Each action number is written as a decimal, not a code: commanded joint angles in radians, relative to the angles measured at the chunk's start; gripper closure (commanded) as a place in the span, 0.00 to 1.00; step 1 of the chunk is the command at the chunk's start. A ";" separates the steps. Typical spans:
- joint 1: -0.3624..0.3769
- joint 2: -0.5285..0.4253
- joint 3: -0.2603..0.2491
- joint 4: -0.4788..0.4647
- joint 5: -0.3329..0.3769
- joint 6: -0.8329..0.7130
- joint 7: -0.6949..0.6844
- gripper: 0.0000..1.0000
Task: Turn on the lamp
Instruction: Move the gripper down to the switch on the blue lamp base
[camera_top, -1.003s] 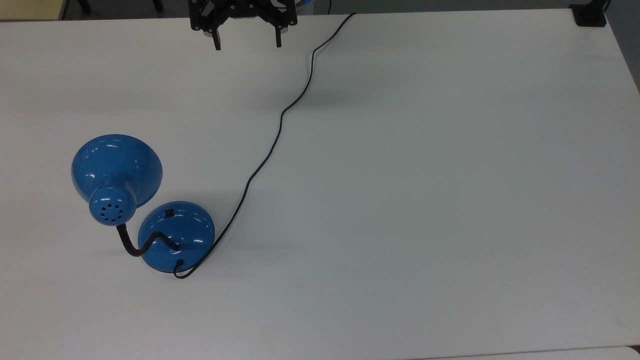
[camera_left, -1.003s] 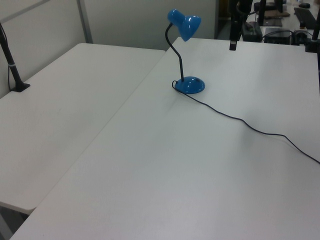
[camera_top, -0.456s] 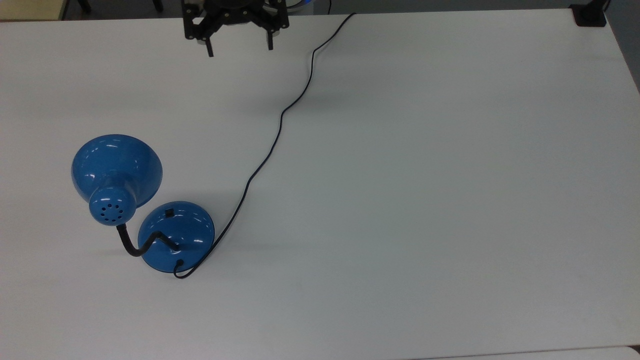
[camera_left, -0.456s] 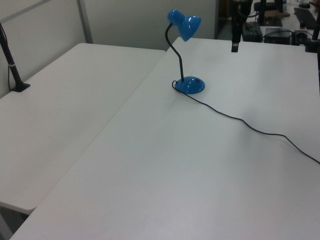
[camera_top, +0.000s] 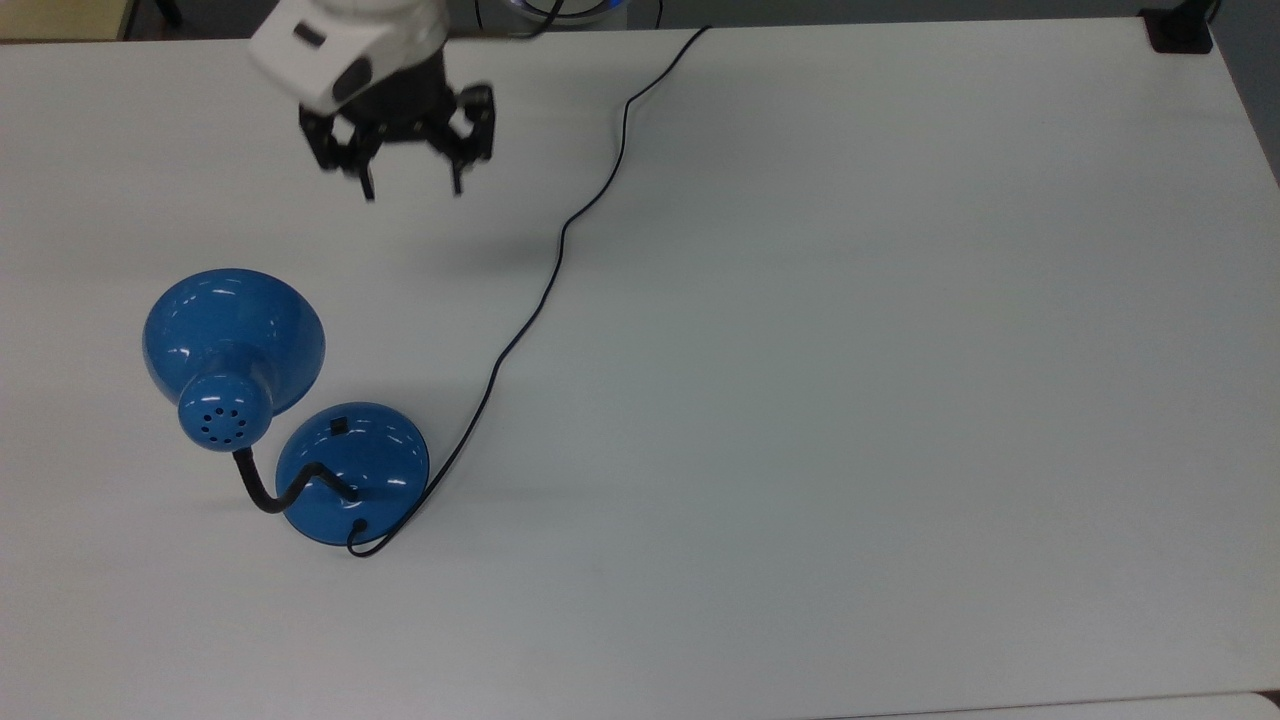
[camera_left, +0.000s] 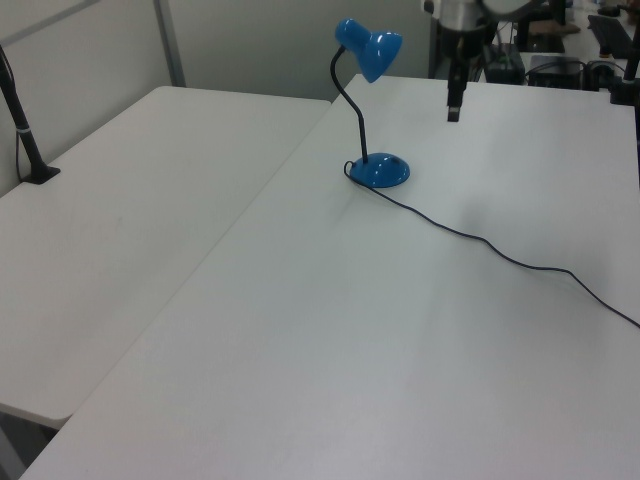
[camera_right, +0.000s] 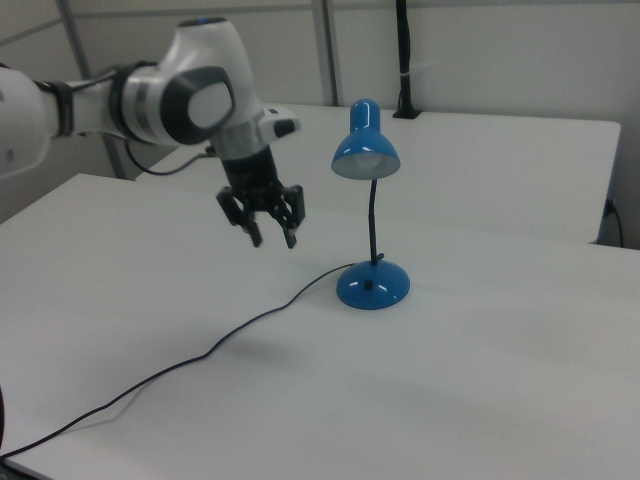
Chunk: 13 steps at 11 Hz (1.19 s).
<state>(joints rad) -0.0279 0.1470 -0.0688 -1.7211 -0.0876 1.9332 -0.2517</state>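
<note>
The blue lamp (camera_top: 352, 470) stands at the top view's left on the white table, its bell shade (camera_top: 235, 340) beside the domed base. A small black switch (camera_top: 339, 425) sits on the base's upper side in the top view. A black gooseneck (camera_top: 275, 490) joins base and shade. The lamp (camera_left: 378, 170) appears unlit, also in the right view (camera_right: 372, 284). My gripper (camera_top: 412, 190) hangs open above the table, well apart from the lamp, toward the top view's upper edge. The gripper (camera_right: 273, 238) is left of the lamp in the right view, and in the left view (camera_left: 454, 108) to its right.
The thin black cord (camera_top: 545, 290) runs from the base across the table to the top view's upper edge. The white table (camera_top: 850, 400) extends wide to the top view's right. A second table (camera_left: 110, 220) adjoins at the left view's left.
The gripper has moved from the top view's upper edge down and left toward the lamp, with the white wrist now in view. The lamp and cord have not moved.
</note>
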 joint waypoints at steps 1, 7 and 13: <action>-0.056 0.092 0.012 -0.009 0.070 0.207 -0.004 0.79; -0.098 0.275 0.012 0.004 0.108 0.570 -0.006 1.00; -0.106 0.339 0.011 0.005 0.105 0.704 -0.006 1.00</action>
<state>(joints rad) -0.1267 0.4763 -0.0677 -1.7229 0.0032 2.6139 -0.2510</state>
